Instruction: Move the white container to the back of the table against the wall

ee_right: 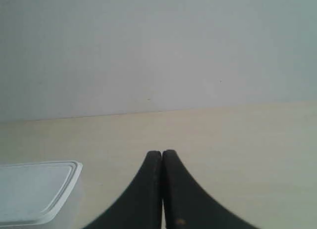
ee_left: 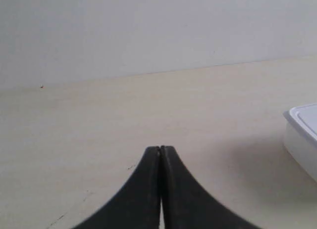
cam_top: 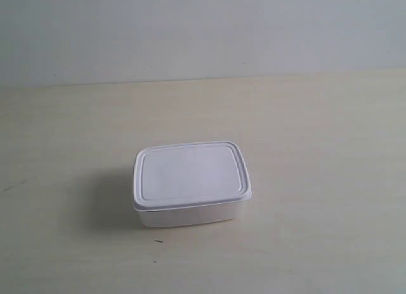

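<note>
The white container [cam_top: 190, 183], a small lidded rectangular box, stands on the pale beige table [cam_top: 317, 148] near the middle of the exterior view, well forward of the wall [cam_top: 203, 27]. No arm shows in that view. In the left wrist view my left gripper [ee_left: 160, 149] is shut on nothing, its black fingers pressed together, and a corner of the container [ee_left: 303, 137] lies off to one side, apart from it. My right gripper [ee_right: 162, 152] is likewise shut and empty, with the container [ee_right: 34, 192] at the frame's edge, not touching.
A few tiny dark marks [cam_top: 158, 241] dot the tabletop in front of the container. The joint between table and wall [cam_top: 203, 80] runs across the back. Bare tabletop lies between the container and the wall.
</note>
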Motion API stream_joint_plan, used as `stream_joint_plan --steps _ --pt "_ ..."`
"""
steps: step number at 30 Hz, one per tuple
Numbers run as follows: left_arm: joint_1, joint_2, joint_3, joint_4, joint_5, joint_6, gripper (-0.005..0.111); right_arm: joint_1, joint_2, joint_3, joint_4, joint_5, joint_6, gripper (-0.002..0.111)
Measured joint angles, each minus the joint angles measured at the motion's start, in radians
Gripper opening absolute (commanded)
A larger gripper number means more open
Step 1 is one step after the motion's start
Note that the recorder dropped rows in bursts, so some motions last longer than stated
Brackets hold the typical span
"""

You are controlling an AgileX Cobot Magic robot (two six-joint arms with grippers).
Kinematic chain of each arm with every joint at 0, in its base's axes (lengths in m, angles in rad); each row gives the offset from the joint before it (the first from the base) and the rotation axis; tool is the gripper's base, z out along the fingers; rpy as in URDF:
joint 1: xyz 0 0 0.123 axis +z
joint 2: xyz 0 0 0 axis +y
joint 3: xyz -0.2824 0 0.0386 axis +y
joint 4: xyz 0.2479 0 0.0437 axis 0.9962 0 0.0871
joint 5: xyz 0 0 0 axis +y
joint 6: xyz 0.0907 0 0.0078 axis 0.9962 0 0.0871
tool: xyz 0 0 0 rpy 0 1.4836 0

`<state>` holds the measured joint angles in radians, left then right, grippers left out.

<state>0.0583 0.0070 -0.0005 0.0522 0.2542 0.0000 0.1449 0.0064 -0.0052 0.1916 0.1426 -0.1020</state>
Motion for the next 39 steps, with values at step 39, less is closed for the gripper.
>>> stream_joint_plan --steps 39 --pt "0.0 0.0 0.0 -0.008 -0.176 0.106 0.0 0.0 0.0 0.0 0.0 -0.136 0.008 0.0"
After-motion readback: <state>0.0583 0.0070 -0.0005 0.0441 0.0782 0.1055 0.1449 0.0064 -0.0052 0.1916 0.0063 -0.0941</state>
